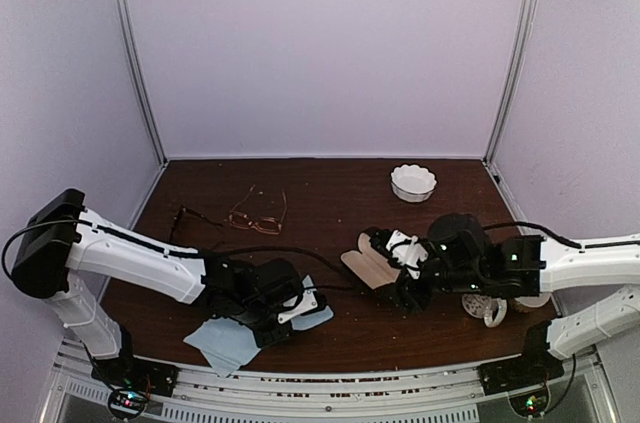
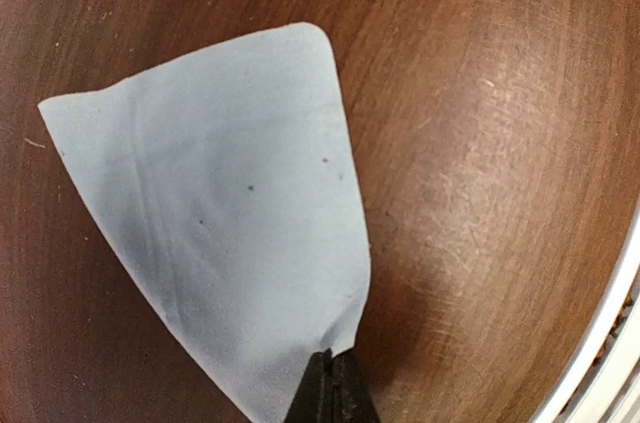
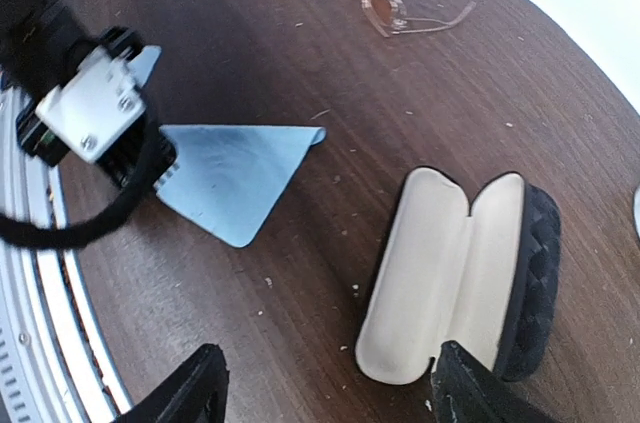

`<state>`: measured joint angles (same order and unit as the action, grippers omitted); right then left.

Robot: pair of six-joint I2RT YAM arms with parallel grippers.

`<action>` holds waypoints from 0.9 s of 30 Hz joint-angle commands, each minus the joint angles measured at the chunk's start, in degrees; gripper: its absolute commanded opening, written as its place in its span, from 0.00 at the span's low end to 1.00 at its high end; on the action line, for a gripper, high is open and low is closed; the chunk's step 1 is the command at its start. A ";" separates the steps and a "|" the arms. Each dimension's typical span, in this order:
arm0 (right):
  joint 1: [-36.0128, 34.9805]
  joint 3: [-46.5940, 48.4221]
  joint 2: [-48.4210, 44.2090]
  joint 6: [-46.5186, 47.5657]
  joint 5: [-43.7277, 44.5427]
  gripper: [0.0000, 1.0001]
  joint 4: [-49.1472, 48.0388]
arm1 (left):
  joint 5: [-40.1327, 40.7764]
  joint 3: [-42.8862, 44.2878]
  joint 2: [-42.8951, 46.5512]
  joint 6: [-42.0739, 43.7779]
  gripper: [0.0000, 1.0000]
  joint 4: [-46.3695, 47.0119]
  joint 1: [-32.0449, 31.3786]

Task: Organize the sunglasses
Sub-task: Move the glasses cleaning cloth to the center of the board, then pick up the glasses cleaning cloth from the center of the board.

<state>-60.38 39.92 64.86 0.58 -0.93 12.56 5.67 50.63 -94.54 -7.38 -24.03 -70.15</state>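
Pinching the blue cloth [image 2: 220, 213], your left claw [image 2: 331, 361] is nearer the sunglasses [image 1: 258, 215], which lie beyond it toward the desk's [image 1: 330, 183] far-left corner.

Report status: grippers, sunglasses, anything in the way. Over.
Left gripper shut on blue cloth. Right gripper open at the empty open case. Copper pair and dark pair lie loose, back left. Nothing on them.
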 commanded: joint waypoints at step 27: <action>-8.72 4.86 24.27 23.61 -7.65 0.72 -19.17 | -12.69 -11.60 9.19 -0.29 0.00 14.16 6.52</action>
<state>-69.04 45.89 91.59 25.56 -11.44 -1.37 -3.81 38.96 -85.73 -8.82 -13.41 -64.05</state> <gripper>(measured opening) 0.681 0.007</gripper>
